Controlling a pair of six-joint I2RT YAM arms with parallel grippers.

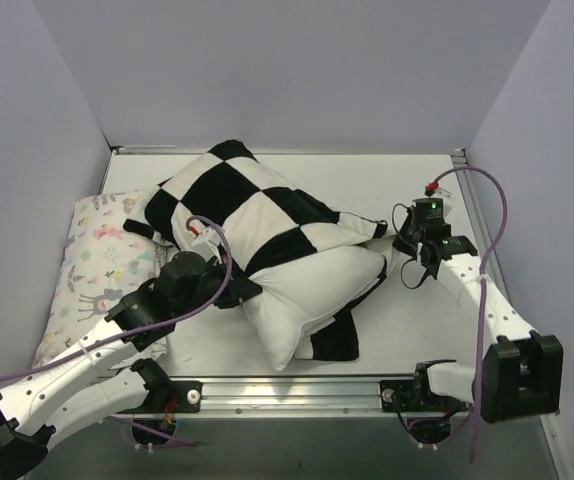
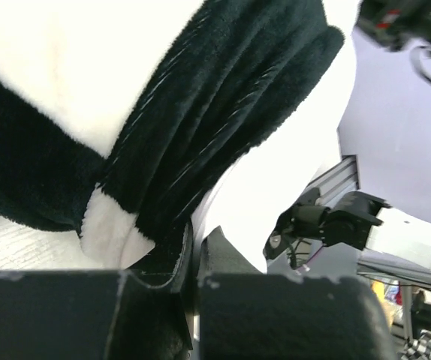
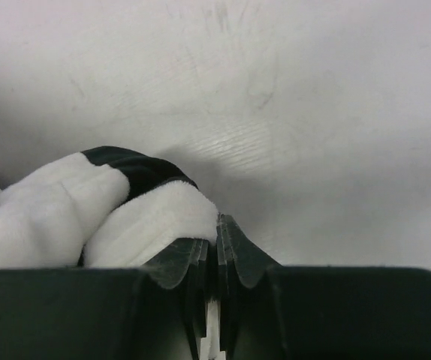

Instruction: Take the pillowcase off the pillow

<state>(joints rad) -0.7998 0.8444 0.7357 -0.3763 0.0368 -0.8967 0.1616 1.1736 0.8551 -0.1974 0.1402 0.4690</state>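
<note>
The black and white checkered pillowcase lies bunched across the middle of the table. The plain white pillow bulges out of its near side, with more checkered fabric under it. My left gripper is at the pillowcase's near left edge and is shut on a fold of white fabric, pinched between the fingers of the left gripper. My right gripper is at the pillowcase's stretched right corner. In the right wrist view the right gripper is shut on a thin white edge of the pillowcase.
A pale pillow printed with small pastel animals lies at the left, partly under the pillowcase and my left arm. Lilac walls enclose the white table on three sides. A metal rail runs along the near edge.
</note>
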